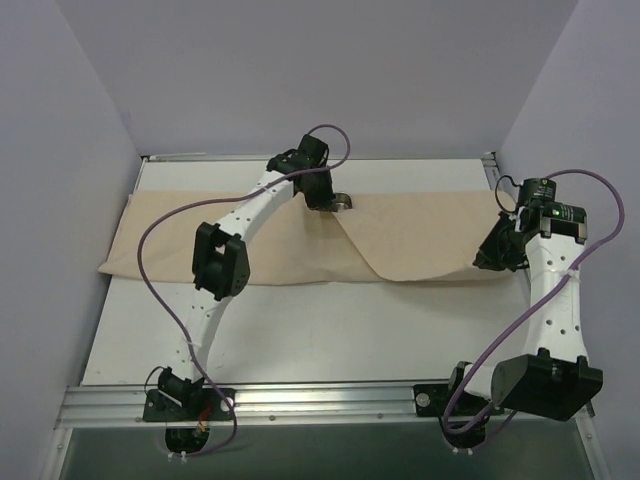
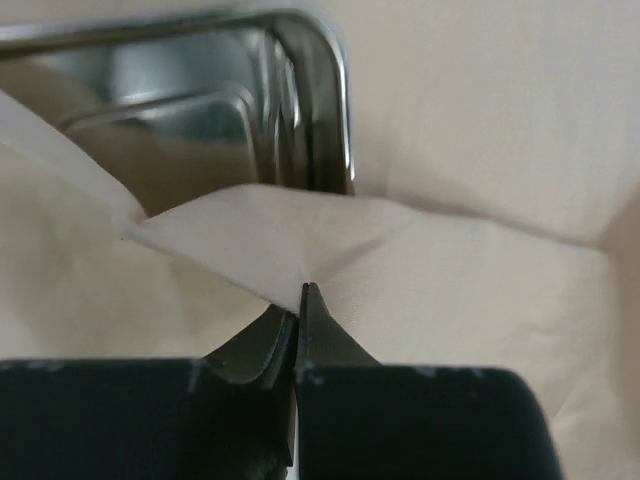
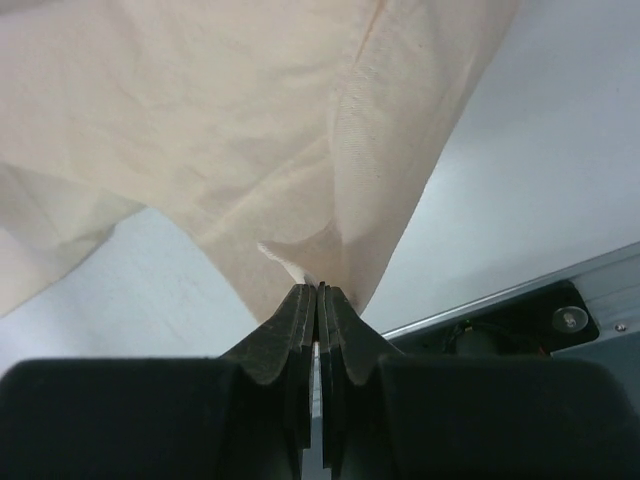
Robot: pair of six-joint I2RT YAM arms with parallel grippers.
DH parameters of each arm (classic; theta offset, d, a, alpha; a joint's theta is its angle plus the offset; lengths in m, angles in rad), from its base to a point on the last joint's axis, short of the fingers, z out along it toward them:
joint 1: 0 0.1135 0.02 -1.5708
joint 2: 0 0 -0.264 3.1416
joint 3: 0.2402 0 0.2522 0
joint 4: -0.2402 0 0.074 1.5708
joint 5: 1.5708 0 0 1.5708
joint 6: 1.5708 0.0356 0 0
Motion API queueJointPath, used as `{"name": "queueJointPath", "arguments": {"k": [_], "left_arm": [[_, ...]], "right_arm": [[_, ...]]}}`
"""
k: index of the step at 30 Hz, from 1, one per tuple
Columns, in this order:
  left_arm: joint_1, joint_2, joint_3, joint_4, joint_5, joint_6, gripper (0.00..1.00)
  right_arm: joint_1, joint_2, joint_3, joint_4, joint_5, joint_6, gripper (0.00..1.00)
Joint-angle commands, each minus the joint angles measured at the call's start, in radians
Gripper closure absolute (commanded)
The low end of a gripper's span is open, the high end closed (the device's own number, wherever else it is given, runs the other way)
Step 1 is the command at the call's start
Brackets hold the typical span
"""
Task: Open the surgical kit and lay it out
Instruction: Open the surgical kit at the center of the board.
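Left claw [image 2: 300, 298] and right claw [image 3: 318, 290] were each pinched on the cloth wrap [image 1: 420, 235]; the steel tray [image 2: 338, 110] was partly uncovered, unfolding judged unfinished.

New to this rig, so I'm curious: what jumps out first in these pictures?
A wide tan cloth spread across the far half of the table stands out first, its right end pinched in the shut right gripper. Near the middle, the left gripper nips a fold beside a shiny steel tray, partly uncovered.
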Motion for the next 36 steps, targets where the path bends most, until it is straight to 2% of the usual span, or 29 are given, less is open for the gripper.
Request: {"name": "queueJointPath", "arguments": {"k": [1,6,7,9,10,15,17,19,20,21,22,23,26,28,32,33,34,36], "left_arm": [[-0.064,-0.286,-0.17,-0.034,-0.138,0.205,0.98],[-0.19,-0.549,-0.469,-0.054,-0.227,0.23,0.98],[-0.205,-0.589,-0.604,-0.042,-0.23,0.216,0.98],[-0.235,-0.719,-0.751,0.024,-0.21,0.16,0.98],[-0.256,-0.758,-0.895,0.047,-0.21,0.137,0.98],[-0.279,-0.974,-1.204,0.155,-0.071,-0.034,0.98],[-0.299,-1.021,-1.275,0.175,-0.03,-0.069,0.85],[-0.308,-1.085,-1.356,0.182,-0.002,-0.106,0.67],[-0.308,-1.111,-1.376,0.181,0.003,-0.111,0.59],[-0.305,-1.163,-1.393,0.15,-0.002,-0.114,0.56],[-0.301,-1.191,-1.386,0.123,-0.058,-0.115,0.49],[-0.293,-1.217,-1.374,0.094,-0.083,-0.109,0.36],[-0.23,-1.304,-1.269,-0.053,-0.236,-0.062,0.25],[-0.119,-1.329,-1.21,-0.066,-0.266,0.007,0.13],[0.165,-1.241,-1.114,-0.078,-0.198,0.15,0.09],[0.229,-1.172,-1.09,-0.078,-0.169,0.202,0.09],[0.35,-1.139,-1.065,-0.078,-0.158,0.22,0.09],[0.447,-1.026,-0.983,-0.056,-0.158,0.268,0.07]], "right_arm": [[-0.011,0.105,0.087,0.032,0.039,0.007,1.0],[-0.014,0.238,0.259,0.039,0.069,0.01,1.0],[-0.013,0.254,0.274,0.041,0.065,0.009,1.0],[-0.002,0.3,0.312,0.039,0.054,0.005,1.0],[0.006,0.314,0.32,0.038,0.049,0.004,1.0],[0.023,0.399,0.329,0.021,0.042,0.008,1.0],[0.023,0.42,0.317,0.018,0.028,0.008,1.0],[0.023,0.447,0.313,0.015,0.023,0.007,1.0],[0.026,0.449,0.303,0.021,0.013,0.007,1.0],[0.029,0.453,0.302,0.022,0.0,0.007,1.0],[0.029,0.45,0.302,0.021,0.005,0.007,1.0],[0.029,0.446,0.3,0.025,0.006,0.007,1.0],[0.033,0.437,0.308,0.029,0.0,0.002,1.0],[0.038,0.432,0.306,0.033,-0.009,-0.001,1.0],[0.076,0.42,0.329,0.059,0.014,0.004,1.0],[0.11,0.412,0.328,0.065,0.019,0.011,1.0],[0.127,0.406,0.32,0.071,0.02,0.016,1.0],[0.154,0.383,0.291,0.104,0.005,0.033,1.0]]}}
